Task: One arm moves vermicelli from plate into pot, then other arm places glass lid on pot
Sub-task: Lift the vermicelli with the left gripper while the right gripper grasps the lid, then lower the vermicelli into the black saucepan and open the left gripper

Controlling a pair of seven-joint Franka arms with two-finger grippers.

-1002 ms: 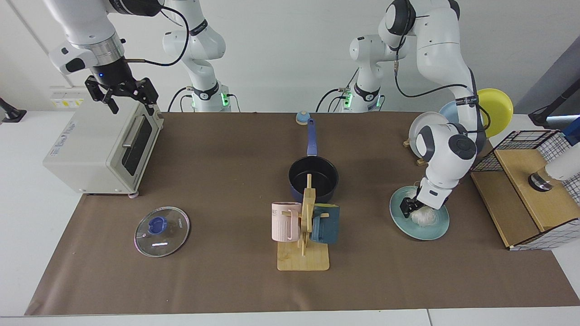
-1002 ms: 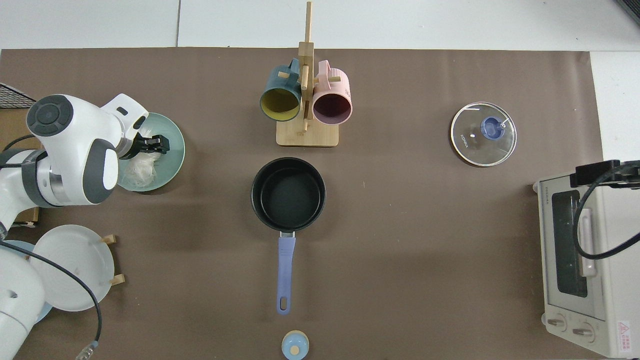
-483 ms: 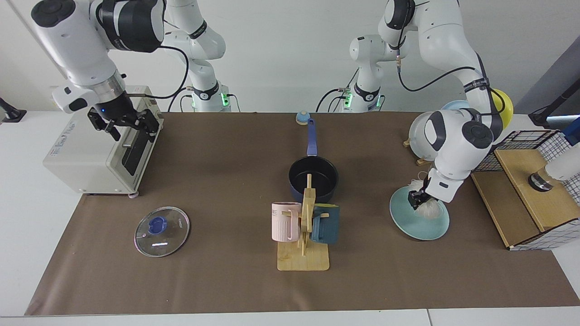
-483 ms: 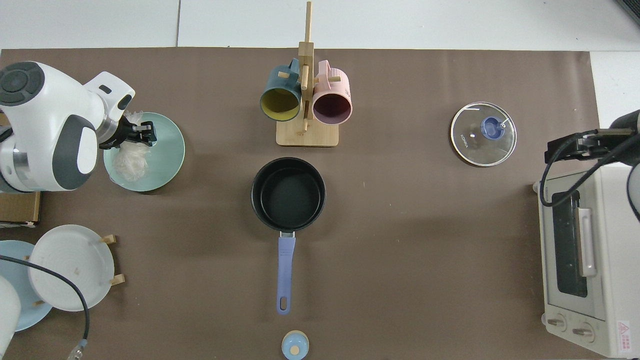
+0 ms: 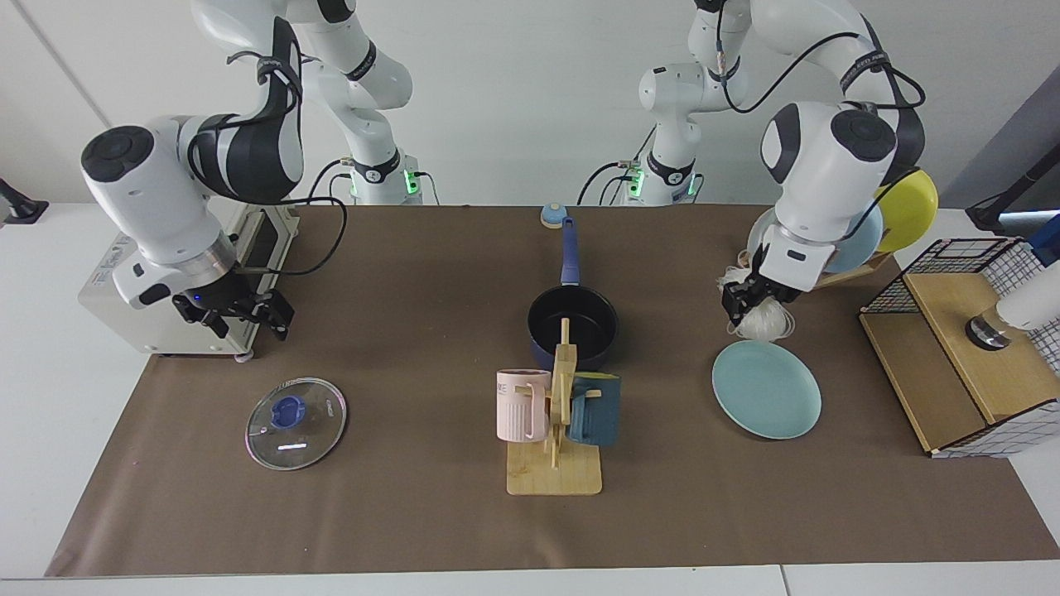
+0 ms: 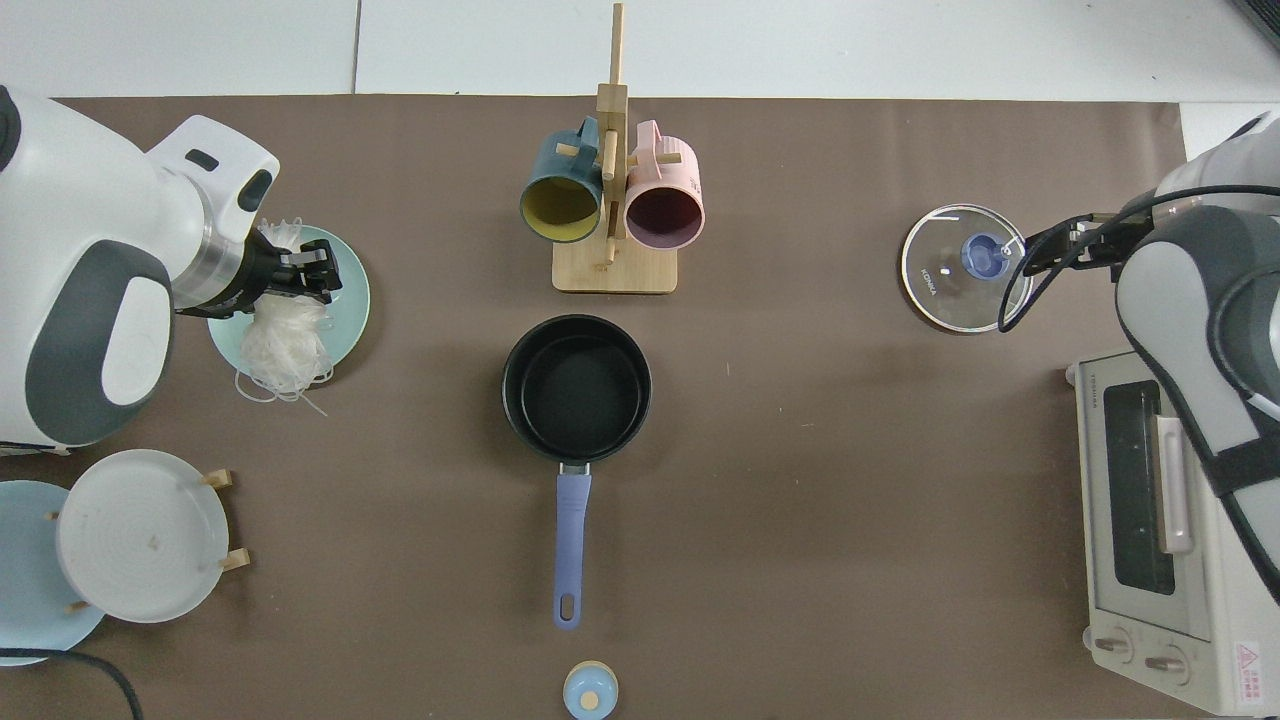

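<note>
Lifting clear of the plate (image 5: 767, 391) — left gripper (image 5: 744, 305) clamps vermicelli (image 5: 760, 322); right gripper (image 5: 234, 312), spread, has descended.

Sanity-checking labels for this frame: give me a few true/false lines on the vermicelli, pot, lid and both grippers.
1. The left gripper holds the vermicelli lifted clear of the teal plate. True.
2. The saucepan already has vermicelli in it. False: its black inside is bare.
3. The glass lid lies flat on the brown mat. True.
4. The right gripper grips the lid's knob. False: it hangs above and behind the lid, beside the toaster oven, holding nothing.
</note>
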